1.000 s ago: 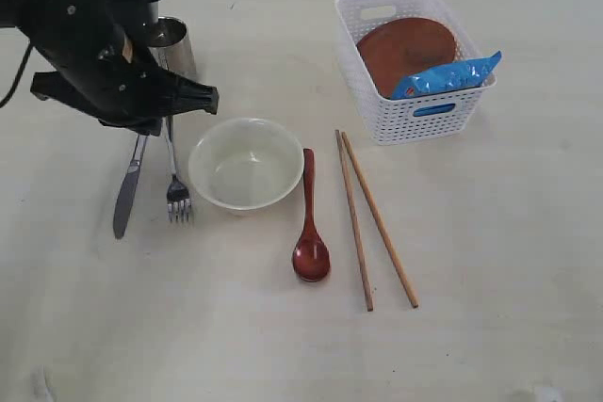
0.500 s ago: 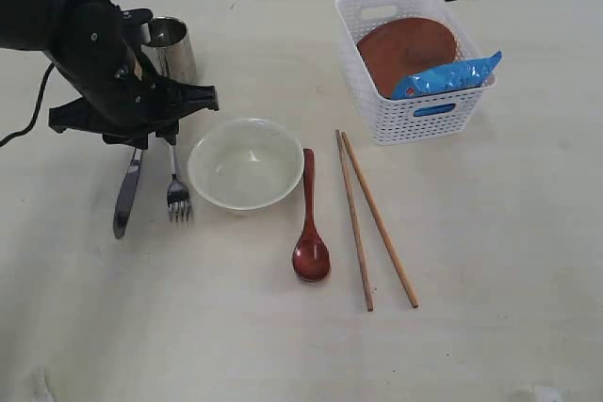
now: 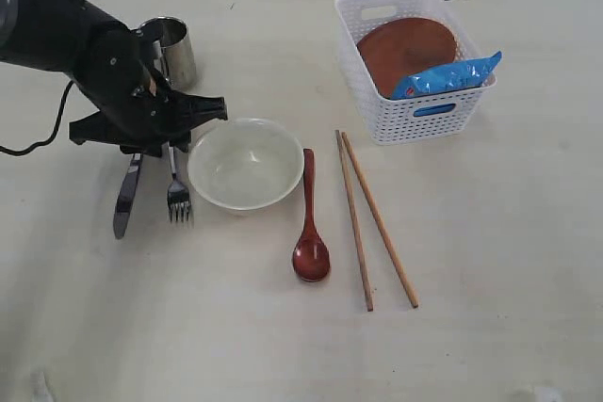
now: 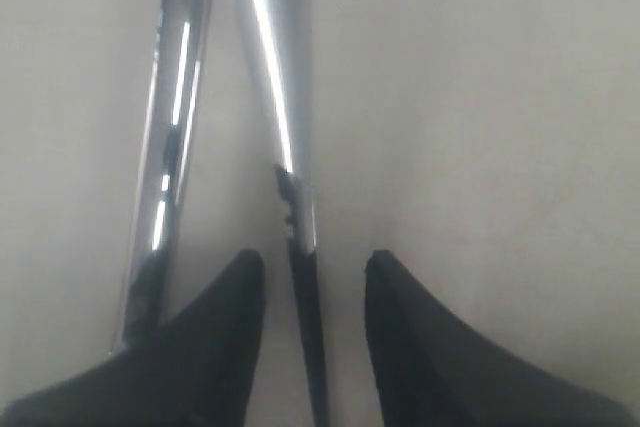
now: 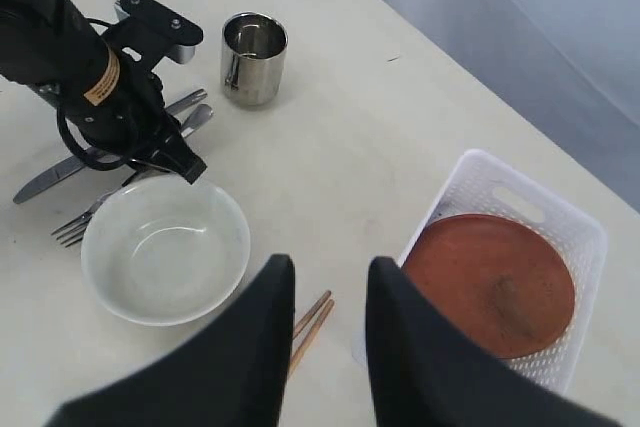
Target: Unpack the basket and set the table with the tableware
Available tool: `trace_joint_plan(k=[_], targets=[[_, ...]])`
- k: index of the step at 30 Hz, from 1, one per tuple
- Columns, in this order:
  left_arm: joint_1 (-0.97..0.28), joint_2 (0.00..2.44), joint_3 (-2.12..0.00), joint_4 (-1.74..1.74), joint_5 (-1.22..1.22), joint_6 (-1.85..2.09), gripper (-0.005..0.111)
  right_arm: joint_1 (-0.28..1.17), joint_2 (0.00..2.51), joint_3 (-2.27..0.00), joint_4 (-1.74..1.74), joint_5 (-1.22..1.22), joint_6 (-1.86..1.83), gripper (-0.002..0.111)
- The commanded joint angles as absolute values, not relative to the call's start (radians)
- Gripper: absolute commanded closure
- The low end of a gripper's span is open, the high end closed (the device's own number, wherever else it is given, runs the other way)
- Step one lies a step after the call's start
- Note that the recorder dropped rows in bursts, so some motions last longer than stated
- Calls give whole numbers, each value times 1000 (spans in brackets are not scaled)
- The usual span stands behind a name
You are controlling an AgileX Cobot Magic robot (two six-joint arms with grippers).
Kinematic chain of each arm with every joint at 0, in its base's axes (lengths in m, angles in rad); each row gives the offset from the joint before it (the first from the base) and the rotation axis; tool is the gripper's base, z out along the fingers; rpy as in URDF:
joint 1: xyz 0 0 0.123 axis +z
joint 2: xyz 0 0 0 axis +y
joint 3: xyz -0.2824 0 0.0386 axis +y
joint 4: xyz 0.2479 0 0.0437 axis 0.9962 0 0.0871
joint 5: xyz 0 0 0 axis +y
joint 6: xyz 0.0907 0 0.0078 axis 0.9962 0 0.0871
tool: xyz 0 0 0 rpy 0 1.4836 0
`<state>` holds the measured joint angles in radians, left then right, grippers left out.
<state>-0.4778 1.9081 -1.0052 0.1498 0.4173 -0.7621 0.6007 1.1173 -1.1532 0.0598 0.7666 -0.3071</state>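
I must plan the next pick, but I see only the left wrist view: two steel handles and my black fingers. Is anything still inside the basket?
Observer: Yes, the brown plate leans inside the basket, with a blue packet lying across its front.
Operator: Is the right gripper already busy?
Observer: No, the right gripper hangs open and empty above the table.
Operator: What stands near my cutlery?
Observer: The white bowl sits just beside the fork, and the steel cup stands upright behind them.
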Motion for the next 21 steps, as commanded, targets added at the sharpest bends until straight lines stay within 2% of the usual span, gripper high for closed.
trace_joint_plan(k=[1, 4, 6, 15, 21], targets=[[-475, 1912, -1007, 156, 415, -767, 81, 599, 1111, -1150, 50, 756, -305, 83], [-475, 1912, -1007, 156, 415, -755, 98, 599, 1111, -1150, 50, 756, -305, 83], [-475, 1912, -1007, 156, 422, -755, 103, 599, 1111, -1150, 50, 756, -305, 83], [-475, 1912, -1007, 152, 442, -729, 102, 599, 1111, -1150, 52, 746, -307, 83], [-475, 1912, -1007, 152, 448, -715, 85, 599, 1111, -1150, 52, 738, -307, 83]])
